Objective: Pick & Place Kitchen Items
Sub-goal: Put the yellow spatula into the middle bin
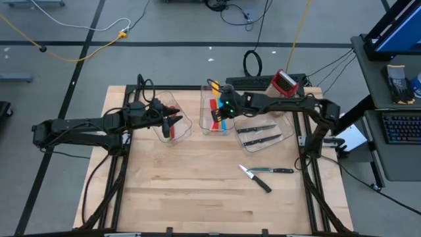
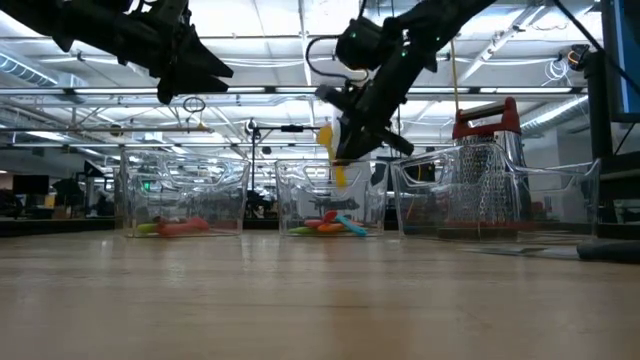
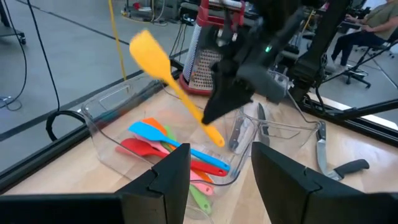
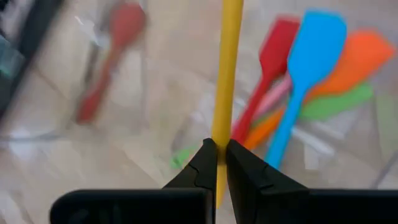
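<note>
Right gripper (image 4: pixel 217 163): above the middle clear plastic bin (image 1: pixel 209 105), jaws pressed tight on the handle of a yellow silicone spatula (image 3: pixel 163 70), which hangs in the air over that bin with its blade away from the jaws.
Left gripper (image 3: pixel 219 177): raised over the left clear plastic bin (image 1: pixel 186 124), jaws partly apart with nothing seen between them; in the left wrist view it faces the middle bin and the other arm.
Middle bin contents: a blue spatula (image 4: pixel 308 74), a red spatula (image 4: pixel 267 81), an orange spatula (image 4: pixel 348 62), a green utensil (image 4: pixel 339 102) and a pink handle (image 4: pixel 273 94), lying crossed in a loose pile on the bin floor.
Left bin contents: a red spoon-like utensil (image 4: pixel 112 56) lying flat; the low view also shows something green beside it.
Right clear plastic bin (image 1: pixel 289 120): two black-handled knives (image 1: pixel 260 133) lie side by side inside.
Light wooden bench (image 1: pixel 197 197): two more black-handled knives (image 1: pixel 266 174) lie loose on the bare wood, nearer the front than the right bin, their tips close together.
Red-topped metal box grater (image 1: pixel 285 82): stands at the back edge of the bench, behind the right bin.
</note>
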